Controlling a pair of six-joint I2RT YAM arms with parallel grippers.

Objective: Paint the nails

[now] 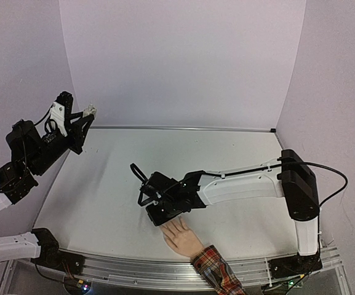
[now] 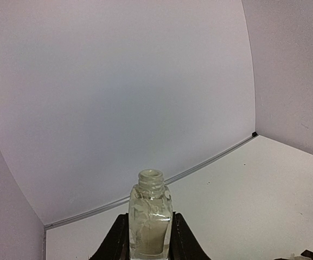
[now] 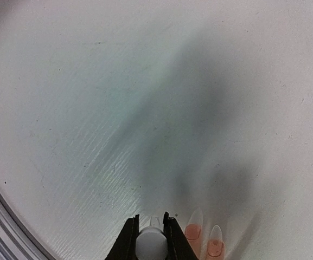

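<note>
The flesh-coloured mannequin hand (image 1: 183,241) with a red plaid cuff (image 1: 217,275) lies palm down at the table's front edge. My right gripper (image 1: 157,212) hovers over its fingertips, shut on the white brush cap (image 3: 151,245). In the right wrist view the gripper (image 3: 151,230) points down, and two long pale nails (image 3: 193,223) lie just right of it. A pale tip shows just past the cap; I cannot tell if it is brush or nail. My left gripper (image 1: 88,113) is raised at the far left, shut on the uncapped polish bottle (image 2: 149,216), held upright.
Lilac walls enclose the white table (image 1: 226,153) at the back and on both sides. An aluminium rail (image 1: 134,270) runs along the front edge beside the arm bases. The right arm (image 1: 245,184) stretches across the table's right half.
</note>
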